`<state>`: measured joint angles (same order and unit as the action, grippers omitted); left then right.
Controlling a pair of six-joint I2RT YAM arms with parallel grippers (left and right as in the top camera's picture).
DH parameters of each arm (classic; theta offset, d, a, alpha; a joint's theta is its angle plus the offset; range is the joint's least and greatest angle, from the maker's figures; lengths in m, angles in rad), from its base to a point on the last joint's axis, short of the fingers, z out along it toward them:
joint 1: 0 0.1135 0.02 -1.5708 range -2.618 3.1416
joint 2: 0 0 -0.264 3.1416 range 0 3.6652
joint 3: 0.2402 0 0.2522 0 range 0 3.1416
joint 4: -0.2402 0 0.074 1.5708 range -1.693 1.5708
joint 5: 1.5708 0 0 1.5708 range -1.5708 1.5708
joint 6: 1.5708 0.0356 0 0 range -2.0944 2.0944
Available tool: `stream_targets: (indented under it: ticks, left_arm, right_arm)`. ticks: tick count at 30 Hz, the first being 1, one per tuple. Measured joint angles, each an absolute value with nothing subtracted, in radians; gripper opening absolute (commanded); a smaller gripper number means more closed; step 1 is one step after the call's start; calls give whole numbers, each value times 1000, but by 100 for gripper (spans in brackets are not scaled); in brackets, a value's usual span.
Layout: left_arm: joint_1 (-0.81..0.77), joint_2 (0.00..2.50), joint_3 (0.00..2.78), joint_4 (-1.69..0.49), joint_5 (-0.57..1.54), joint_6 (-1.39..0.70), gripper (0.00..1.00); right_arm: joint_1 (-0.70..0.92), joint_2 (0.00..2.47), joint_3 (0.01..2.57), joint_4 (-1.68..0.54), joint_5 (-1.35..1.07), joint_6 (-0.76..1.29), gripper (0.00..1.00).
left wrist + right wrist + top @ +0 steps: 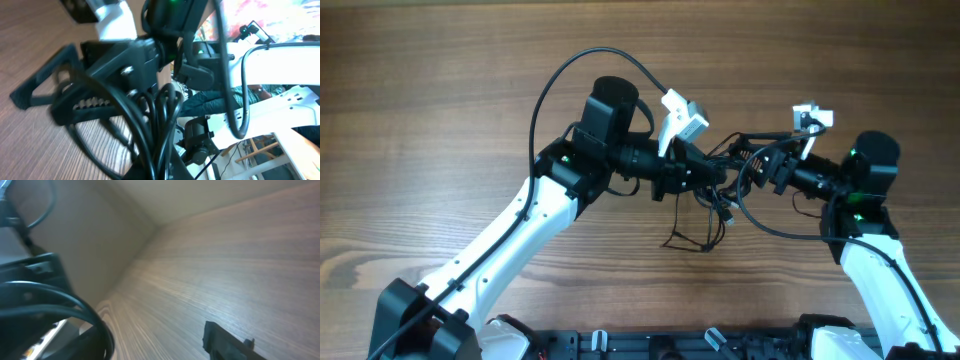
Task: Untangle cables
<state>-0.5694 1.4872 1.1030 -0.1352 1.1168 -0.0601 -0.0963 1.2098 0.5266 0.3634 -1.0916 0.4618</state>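
Observation:
The cables (723, 196) are a small black tangle lifted off the wooden table between my two grippers, and one thin strand (686, 240) hangs down to the wood. My left gripper (710, 178) comes in from the left and is shut on the bundle. In the left wrist view the cables (157, 117) run down as several black cords into the shut jaws of the left gripper (161, 172). My right gripper (761, 168) is at the tangle's right side, open. The right wrist view shows that gripper (150, 347) with bare wood between its fingers (223, 339) and a black cord (87, 315) curving by the left one.
A thick arm cable (555, 85) loops above the left arm. The left arm (510, 240) crosses the lower left of the table and the right arm (875, 260) rises from the lower right. A black base rail (700, 345) lines the near edge.

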Motion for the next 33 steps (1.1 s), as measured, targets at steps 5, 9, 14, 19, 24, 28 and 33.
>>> stream_targets:
  ticks: [5,9,14,19,24,28,33]
  left_arm:
    - [-603,1498,1103,-108,1132,-60,4]
    - [-616,1500,1103,-104,1181,-60,4]
    - [-627,1499,1103,-98,1269,-57,4]
    - [-606,1498,1103,-99,1270,-56,4]
    - [-574,1497,1103,-126,1036,-53,4]
    - [-574,1497,1103,-128,910,-53,4]
    - [-574,1497,1103,-128,914,-53,4]
  right_arm:
    - [-87,1213,527,302,-897,459,58]
    - [-173,1253,527,242,-707,469,58]
    - [-319,1274,526,166,-563,470,86]
    - [-329,1275,526,167,-572,473,100]
    - [-331,1277,526,252,-956,434,100]
    - [-331,1282,523,392,-1267,391,95]
    - [-226,1282,524,505,-1460,383,89]
